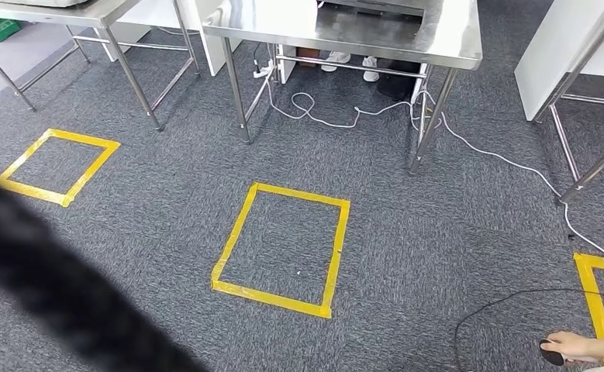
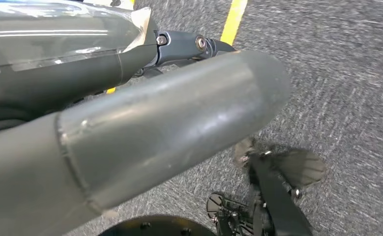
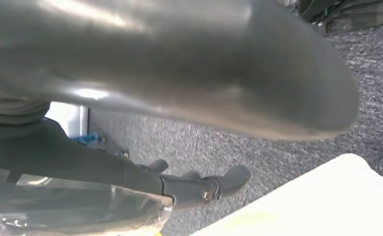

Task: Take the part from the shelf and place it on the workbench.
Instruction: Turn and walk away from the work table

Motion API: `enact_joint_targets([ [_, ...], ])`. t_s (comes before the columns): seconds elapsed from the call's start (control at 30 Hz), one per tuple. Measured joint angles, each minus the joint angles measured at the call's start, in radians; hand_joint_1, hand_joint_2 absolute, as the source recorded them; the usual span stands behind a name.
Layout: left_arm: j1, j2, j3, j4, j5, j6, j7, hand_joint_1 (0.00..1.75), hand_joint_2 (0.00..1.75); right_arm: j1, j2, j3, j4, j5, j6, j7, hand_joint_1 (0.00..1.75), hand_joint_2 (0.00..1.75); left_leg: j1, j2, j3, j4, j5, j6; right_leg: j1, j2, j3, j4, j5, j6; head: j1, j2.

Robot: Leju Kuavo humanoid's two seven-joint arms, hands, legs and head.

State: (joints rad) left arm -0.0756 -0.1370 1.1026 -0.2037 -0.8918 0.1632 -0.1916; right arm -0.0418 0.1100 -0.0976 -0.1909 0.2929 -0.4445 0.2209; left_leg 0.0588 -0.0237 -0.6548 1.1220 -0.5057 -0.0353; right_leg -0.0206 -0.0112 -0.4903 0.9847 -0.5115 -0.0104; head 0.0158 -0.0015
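Note:
My left hand (image 2: 169, 103) hangs over grey carpet; its thick grey thumb (image 2: 179, 132) and dark fingers (image 2: 184, 45) lie stretched out with nothing between them. My right hand (image 3: 189, 123) also hangs above the carpet, thumb (image 3: 194, 64) and dark fingers (image 3: 204, 187) apart around bare floor. A steel workbench (image 1: 453, 39) stands ahead at the top of the head view.
Yellow tape squares (image 1: 283, 248) (image 1: 58, 167) mark the carpet. A white cable (image 1: 484, 151) trails from under the bench, where shoes (image 1: 350, 62) show. A person's hand (image 1: 578, 345) holds a small black device at lower right. A dark blurred shape (image 1: 50, 287) covers the lower left.

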Motion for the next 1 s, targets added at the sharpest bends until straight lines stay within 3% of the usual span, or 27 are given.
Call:
enact_joint_targets([
  [0.07, 0.0, 0.0, 0.0, 0.0, 0.0, 0.003, 0.0, 0.0, 0.0, 0.003, 0.0, 0.0, 0.001, 0.0, 0.001, 0.004, 0.0, 0.0, -0.007, 0.016, -0.05, 0.139, -0.075, 0.005, 0.01, -0.021, -0.008, 0.001, 0.003, -0.005, -0.004, 0.0],
  [0.1, 0.001, 0.0, 0.0, 0.0, 0.0, 0.003, 0.0, 0.0, 0.0, 0.004, 0.0, 0.0, 0.002, 0.0, 0.001, 0.007, 0.0, 0.0, -0.011, 0.019, -0.055, 0.169, -0.086, 0.01, 0.015, -0.032, -0.012, 0.001, 0.003, -0.006, -0.004, 0.0],
  [0.13, 0.003, 0.0, 0.0, 0.0, 0.0, 0.004, -0.001, 0.0, 0.0, 0.005, 0.0, 0.0, 0.003, 0.0, 0.001, 0.009, 0.0, 0.0, -0.014, 0.022, -0.038, 0.155, -0.077, 0.017, 0.02, -0.042, -0.013, 0.001, 0.004, -0.007, -0.003, 0.0],
  [0.17, 0.004, 0.0, 0.0, 0.0, 0.0, 0.004, -0.001, 0.0, 0.0, 0.005, 0.0, 0.0, 0.003, 0.0, 0.001, 0.011, 0.0, 0.0, -0.019, 0.028, -0.001, 0.102, -0.053, 0.026, 0.024, -0.052, -0.013, 0.001, 0.004, -0.008, -0.003, 0.0],
  [0.23, 0.004, 0.0, 0.0, 0.0, 0.0, 0.004, -0.001, 0.0, 0.0, 0.003, 0.001, 0.001, 0.003, 0.0, 0.001, 0.012, 0.0, 0.0, -0.032, 0.064, 0.088, -0.04, -0.006, 0.048, 0.032, -0.071, -0.008, 0.002, 0.003, -0.006, -0.001, 0.0],
  [0.27, 0.003, 0.0, 0.0, 0.0, -0.001, 0.004, -0.002, 0.0, 0.0, 0.003, 0.001, 0.001, 0.004, 0.0, 0.001, 0.012, 0.0, 0.0, -0.039, 0.079, 0.114, -0.086, 0.007, 0.055, 0.035, -0.078, -0.006, 0.002, 0.002, -0.004, 0.0, 0.0],
  [0.3, 0.002, 0.0, 0.0, 0.0, -0.001, 0.004, -0.002, 0.0, 0.0, 0.002, 0.0, 0.001, 0.004, 0.0, 0.001, 0.013, 0.0, 0.0, -0.045, 0.089, 0.125, -0.109, 0.011, 0.059, 0.037, -0.086, -0.003, 0.003, 0.001, -0.001, 0.001, 0.0],
  [0.37, 0.002, -0.001, 0.0, 0.0, -0.002, 0.003, -0.002, 0.0, 0.0, -0.002, 0.001, 0.001, 0.004, 0.0, 0.001, 0.014, 0.0, 0.0, -0.051, 0.074, 0.121, -0.115, 0.018, 0.063, 0.037, -0.1, 0.0, 0.002, 0.001, 0.007, 0.001, 0.0],
  [0.4, 0.003, -0.002, 0.0, 0.0, -0.002, 0.003, -0.002, 0.0, 0.0, -0.003, 0.001, 0.001, 0.004, 0.0, 0.001, 0.015, 0.0, 0.0, -0.049, 0.065, 0.12, -0.12, 0.024, 0.067, 0.036, -0.096, -0.001, 0.007, -0.002, 0.012, 0.001, 0.0],
  [0.47, 0.002, -0.002, 0.0, 0.0, -0.005, 0.003, -0.002, 0.0, 0.0, -0.002, 0.001, 0.001, 0.005, 0.0, 0.002, 0.017, 0.0, 0.0, -0.044, 0.045, 0.115, -0.129, 0.038, 0.079, 0.032, -0.052, -0.03, 0.064, -0.037, 0.017, 0.004, 0.0],
  [0.53, -0.001, -0.003, 0.0, 0.0, -0.008, 0.002, -0.002, 0.0, 0.0, 0.002, 0.0, 0.001, 0.006, 0.0, 0.002, 0.018, 0.0, 0.0, -0.043, 0.023, 0.105, -0.131, 0.046, 0.086, 0.024, -0.006, -0.094, 0.199, -0.099, 0.013, 0.007, 0.0],
  [0.6, 0.0, -0.003, 0.0, 0.0, -0.01, 0.001, -0.002, 0.0, 0.0, 0.004, -0.001, 0.001, 0.008, -0.001, 0.004, 0.02, 0.0, 0.0, -0.044, -0.001, 0.097, -0.131, 0.051, 0.085, 0.02, 0.004, -0.141, 0.299, -0.131, 0.019, 0.007, 0.0],
  [0.63, 0.001, -0.003, 0.0, 0.0, -0.011, 0.001, -0.002, 0.0, 0.0, 0.005, -0.001, 0.001, 0.008, -0.002, 0.005, 0.022, 0.0, 0.0, -0.044, -0.014, 0.095, -0.13, 0.053, 0.084, 0.018, 0.006, -0.137, 0.294, -0.123, 0.027, 0.007, 0.0],
  [0.67, 0.001, -0.003, 0.0, 0.0, -0.012, 0.001, -0.002, 0.0, 0.0, 0.006, -0.001, 0.001, 0.008, -0.002, 0.007, 0.024, 0.0, 0.0, -0.044, -0.027, 0.095, -0.13, 0.055, 0.082, 0.017, 0.009, -0.114, 0.247, -0.099, 0.036, 0.008, 0.0],
  [0.73, 0.001, -0.004, 0.0, 0.0, -0.014, 0.001, -0.002, 0.0, 0.0, 0.007, -0.003, 0.001, 0.008, -0.002, 0.01, 0.027, 0.0, 0.0, -0.045, -0.051, 0.096, -0.129, 0.058, 0.076, 0.015, 0.039, -0.041, 0.095, -0.038, 0.046, 0.01, 0.0],
  [0.77, 0.001, -0.005, 0.0, 0.0, -0.014, 0.001, -0.002, 0.0, 0.0, 0.007, -0.004, 0.001, 0.008, -0.002, 0.01, 0.028, 0.0, 0.0, -0.047, -0.061, 0.095, -0.128, 0.059, 0.072, 0.016, 0.054, -0.015, 0.035, -0.016, 0.044, 0.01, 0.0],
  [0.83, 0.0, -0.006, 0.0, 0.0, -0.015, 0.001, -0.002, 0.0, 0.0, 0.005, -0.005, 0.001, 0.009, -0.003, 0.011, 0.029, 0.0, 0.0, -0.049, -0.078, 0.09, -0.127, 0.062, 0.062, 0.021, 0.067, 0.0, -0.008, -0.002, 0.032, 0.009, 0.0],
  [0.9, 0.002, -0.005, 0.0, 0.0, -0.015, 0.001, -0.002, 0.0, 0.0, 0.001, -0.004, 0.001, 0.009, -0.004, 0.011, 0.029, 0.0, 0.0, -0.048, -0.088, 0.084, -0.124, 0.063, 0.051, 0.017, 0.048, 0.003, -0.012, 0.006, 0.018, 0.009, 0.0],
  [0.97, 0.004, -0.005, 0.0, 0.0, -0.015, 0.002, -0.002, 0.0, 0.0, 0.002, -0.002, 0.001, 0.009, -0.004, 0.011, 0.029, 0.0, 0.0, -0.047, -0.052, 0.058, -0.075, 0.029, 0.044, 0.007, 0.025, 0.007, -0.018, 0.014, 0.001, 0.003, 0.0],
  [1.0, 0.003, -0.005, 0.0, 0.0, -0.015, 0.002, -0.002, 0.0, 0.0, 0.003, -0.001, 0.001, 0.009, -0.004, 0.012, 0.029, 0.0, 0.0, -0.047, -0.025, 0.032, -0.019, -0.004, 0.041, 0.004, 0.013, 0.008, -0.02, 0.016, -0.006, 0.0, 0.0],
])
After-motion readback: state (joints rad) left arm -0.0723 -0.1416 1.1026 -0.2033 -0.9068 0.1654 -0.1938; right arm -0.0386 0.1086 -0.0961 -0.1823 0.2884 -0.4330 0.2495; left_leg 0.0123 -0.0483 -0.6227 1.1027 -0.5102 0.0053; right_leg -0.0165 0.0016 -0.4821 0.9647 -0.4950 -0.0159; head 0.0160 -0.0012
